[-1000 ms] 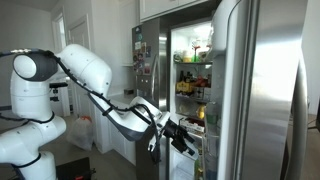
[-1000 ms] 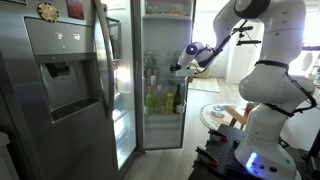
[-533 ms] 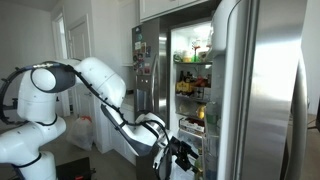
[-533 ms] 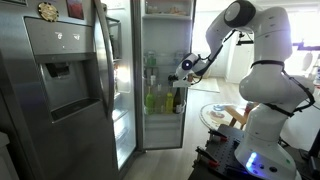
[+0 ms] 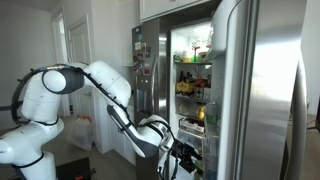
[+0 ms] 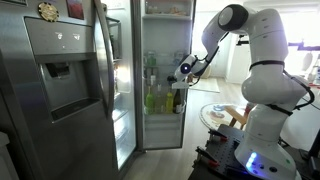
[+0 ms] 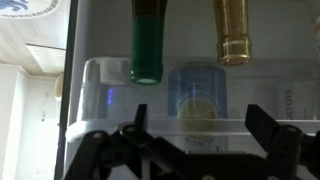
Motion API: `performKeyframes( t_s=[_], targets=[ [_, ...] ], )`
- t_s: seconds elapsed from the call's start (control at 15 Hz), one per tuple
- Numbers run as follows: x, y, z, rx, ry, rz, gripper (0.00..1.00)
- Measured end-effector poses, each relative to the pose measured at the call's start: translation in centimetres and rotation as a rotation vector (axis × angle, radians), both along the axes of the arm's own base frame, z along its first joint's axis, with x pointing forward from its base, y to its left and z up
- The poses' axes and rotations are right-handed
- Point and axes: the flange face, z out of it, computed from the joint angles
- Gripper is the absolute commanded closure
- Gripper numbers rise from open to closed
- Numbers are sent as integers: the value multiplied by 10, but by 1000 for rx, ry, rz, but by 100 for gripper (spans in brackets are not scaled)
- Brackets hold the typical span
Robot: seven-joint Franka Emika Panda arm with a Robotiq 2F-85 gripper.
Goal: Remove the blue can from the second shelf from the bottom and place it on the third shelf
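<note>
The arm (image 5: 112, 95) had sunk lower, bringing the black gripper (image 7: 200, 135), jaws apart and empty, before the blue cylindrical can (image 7: 200, 100) at twelve o'clock, seemingly ready to reach.

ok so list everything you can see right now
stainless steel fridge: one, silver, open, both exterior views
dark green glass bottle neck: one, green, top of wrist view
gold foil bottle neck: one, gold, beside the green neck
blue can: one, blue with a yellow mark, on the shelf facing the gripper
clear plastic container: one, whitish, beside the can
yellow-green bottles: several, on a lower shelf
white robot arm: one, reaching into the fridge
black gripper: one, open
</note>
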Motion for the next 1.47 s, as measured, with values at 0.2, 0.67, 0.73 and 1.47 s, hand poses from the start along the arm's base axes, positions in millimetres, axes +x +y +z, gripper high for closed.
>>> performKeyframes(
  t_s=[0.2, 0.67, 0.73, 1.47],
  targets=[
    [3, 6, 1, -10, -14, 16, 0],
    [4, 7, 12, -41, -21, 32, 0],
    [4, 7, 14, -45, -23, 35, 0],
    [2, -2, 32, -59, -64, 26, 0]
  ],
)
